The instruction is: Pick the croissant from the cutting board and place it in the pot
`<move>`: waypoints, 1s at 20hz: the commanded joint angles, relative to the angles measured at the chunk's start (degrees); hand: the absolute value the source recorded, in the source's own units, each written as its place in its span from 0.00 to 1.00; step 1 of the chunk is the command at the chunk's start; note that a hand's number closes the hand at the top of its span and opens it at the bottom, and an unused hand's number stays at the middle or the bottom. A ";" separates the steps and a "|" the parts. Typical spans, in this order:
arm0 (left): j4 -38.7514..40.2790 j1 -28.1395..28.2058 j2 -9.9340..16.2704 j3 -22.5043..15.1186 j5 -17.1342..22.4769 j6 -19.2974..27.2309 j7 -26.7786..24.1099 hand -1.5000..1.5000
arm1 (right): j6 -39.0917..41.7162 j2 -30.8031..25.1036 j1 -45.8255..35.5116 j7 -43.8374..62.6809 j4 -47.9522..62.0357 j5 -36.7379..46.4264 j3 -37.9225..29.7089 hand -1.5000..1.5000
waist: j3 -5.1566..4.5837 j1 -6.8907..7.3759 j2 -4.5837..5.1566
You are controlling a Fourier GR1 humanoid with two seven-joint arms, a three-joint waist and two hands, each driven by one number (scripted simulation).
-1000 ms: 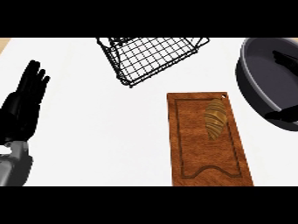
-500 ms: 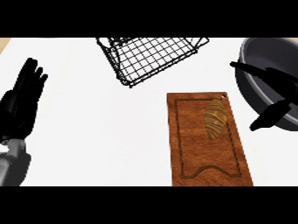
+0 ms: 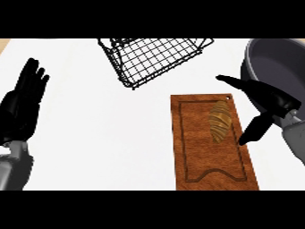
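Right hand (image 3: pixel 265 107), fingers spread & empty, hovers just right of golden flaky croissant (image 3: pixel 219 120) — prob light, crumbly; pinch across its mid-body.

The left hand (image 3: pixel 19 107) rests open near the counter's left edge, fingers straight and pointing toward the far edge, its grey forearm coming in at the near left corner. The right hand (image 3: pixel 264 100) hangs open near the counter's right edge, fingers straight and spread: one reaches toward the far left, the thumb points down toward the near edge. Its grey forearm rises from the near right corner, slanting inward.
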 commanded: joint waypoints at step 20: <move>0.71 -0.72 -1.62 5.38 -2.00 -6.09 0.51 0.50 | -1.59 10.77 0.55 -5.66 12.93 21.20 -5.84 0.00 | 0.03 0.12 0.11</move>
